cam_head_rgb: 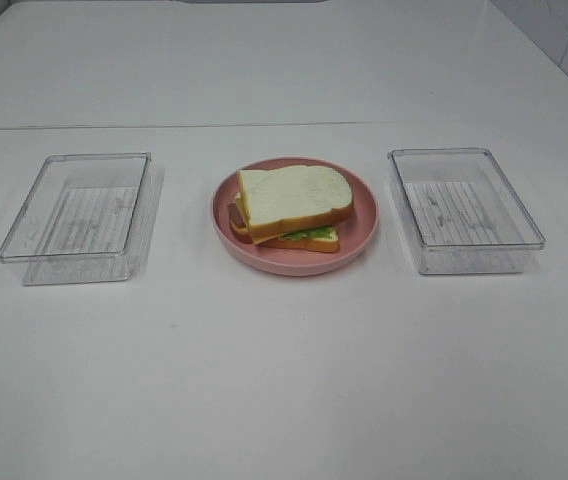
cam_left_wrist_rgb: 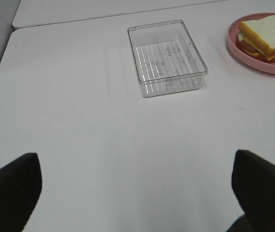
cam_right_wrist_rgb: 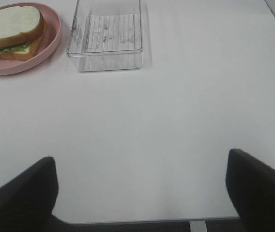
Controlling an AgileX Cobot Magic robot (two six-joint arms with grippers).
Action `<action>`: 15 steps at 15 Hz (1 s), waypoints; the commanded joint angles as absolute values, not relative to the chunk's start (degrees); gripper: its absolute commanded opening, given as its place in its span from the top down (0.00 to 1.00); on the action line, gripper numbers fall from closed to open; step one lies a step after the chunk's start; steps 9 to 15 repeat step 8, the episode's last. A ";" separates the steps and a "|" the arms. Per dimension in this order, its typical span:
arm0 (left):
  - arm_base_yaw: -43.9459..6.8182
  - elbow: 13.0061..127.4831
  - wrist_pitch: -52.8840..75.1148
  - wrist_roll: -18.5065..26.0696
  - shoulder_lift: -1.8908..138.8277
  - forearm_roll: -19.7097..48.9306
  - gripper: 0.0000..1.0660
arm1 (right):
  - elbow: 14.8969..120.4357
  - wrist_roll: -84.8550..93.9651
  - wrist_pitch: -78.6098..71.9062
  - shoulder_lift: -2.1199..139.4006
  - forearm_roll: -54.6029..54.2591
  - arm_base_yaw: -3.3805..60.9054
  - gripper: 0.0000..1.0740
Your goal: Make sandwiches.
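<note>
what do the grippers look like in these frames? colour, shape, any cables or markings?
Only the fingers show, and only in the wrist views. The left gripper shows two matte black fingers with broad, rounded tips. The right gripper looks the same: two black fingers, plain and blocky. No cables, labels or markings are visible, and the arms themselves are out of view, including in the high camera.

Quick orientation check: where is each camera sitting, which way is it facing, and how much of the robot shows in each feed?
Exterior high: mounted above, looking down on the table, sandwich on the pink plate between two clear trays; no robot visible.
Left wrist: low over the table, facing the left tray; both dark fingers wide apart.
Right wrist: low over the near table edge, facing the right tray; dark fingers wide apart.
Both wrist views share plate and sandwich.
</note>
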State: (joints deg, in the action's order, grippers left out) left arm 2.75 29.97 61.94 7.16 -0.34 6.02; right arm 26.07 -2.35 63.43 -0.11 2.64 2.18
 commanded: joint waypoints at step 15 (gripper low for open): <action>2.69 29.85 61.71 7.16 -0.97 6.07 0.06 | 25.78 -1.95 62.91 -2.06 2.58 2.01 0.17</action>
